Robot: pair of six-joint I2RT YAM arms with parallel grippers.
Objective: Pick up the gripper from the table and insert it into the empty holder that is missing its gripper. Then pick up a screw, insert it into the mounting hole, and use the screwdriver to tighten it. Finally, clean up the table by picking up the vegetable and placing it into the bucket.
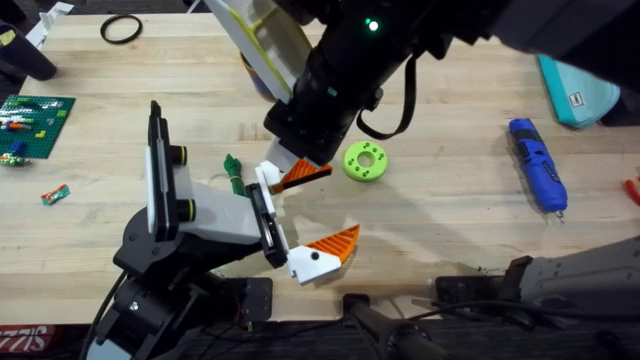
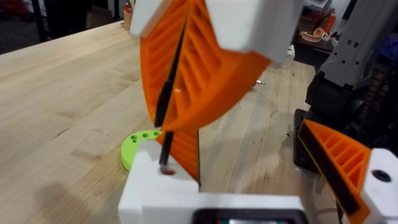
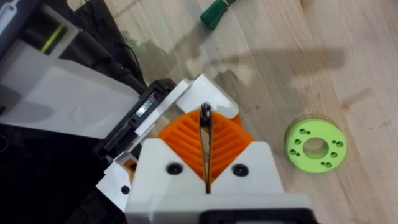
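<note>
Overhead: the orange ribbed wedge gripper with a white base (image 1: 303,177) sits in the white, black-plated holder (image 1: 205,215) at near left. The small dark green vegetable (image 1: 234,175) lies just to its left, and the blue pen-shaped screwdriver (image 1: 537,165) lies far right.

Left wrist: the left gripper (image 2: 261,168) has its fingers apart. A thin black screw (image 2: 168,118) has its tip in the white base's hole.

Right wrist: the right gripper (image 3: 205,121) is pinched on that screw.
</note>
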